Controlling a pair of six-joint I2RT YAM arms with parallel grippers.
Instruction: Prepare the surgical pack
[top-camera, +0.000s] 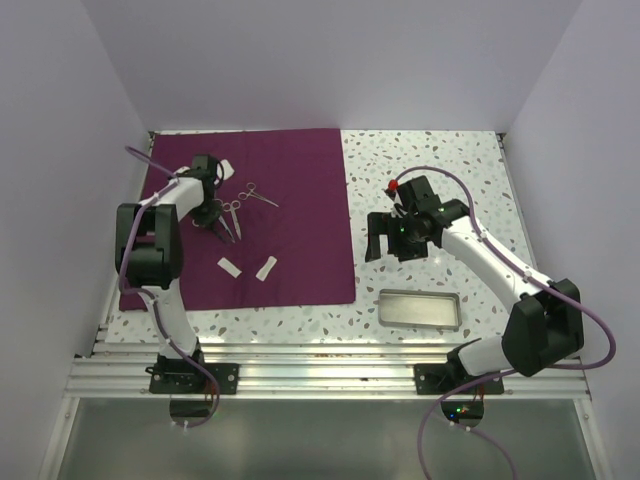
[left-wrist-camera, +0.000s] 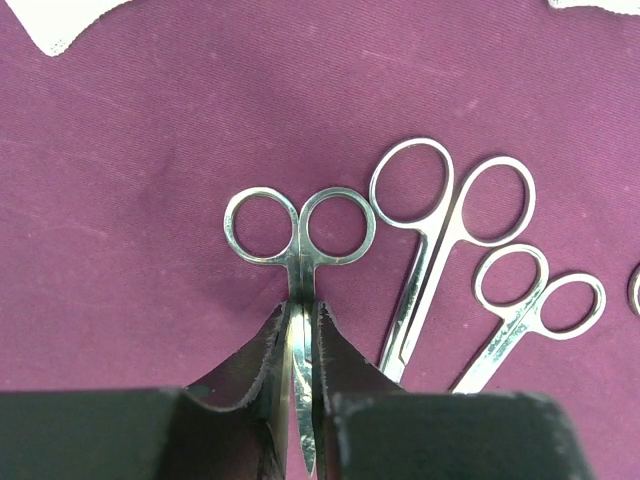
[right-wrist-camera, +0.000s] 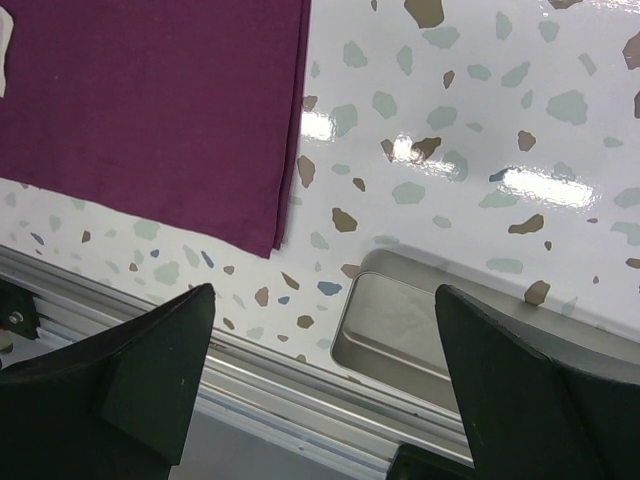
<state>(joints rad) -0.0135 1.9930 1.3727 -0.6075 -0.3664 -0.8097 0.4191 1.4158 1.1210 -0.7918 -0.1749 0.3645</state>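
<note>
Left wrist view: the left pincer (left-wrist-camera: 302, 318) is closed narrowly on the shank of a small silver scissor-like instrument (left-wrist-camera: 300, 268). It is gripped just below the finger rings, it is judged, so that it can be lifted off the flat plum-purple cloth (left-wrist-camera: 150, 150). Two similar silver instruments (left-wrist-camera: 412, 310) are seen lying just beside it. The right pincer (right-wrist-camera: 322, 300) is held wide and empty over the speckled worktop (right-wrist-camera: 450, 120), near the shallow steel tray (right-wrist-camera: 400, 330), probably parked out of the way.
</note>
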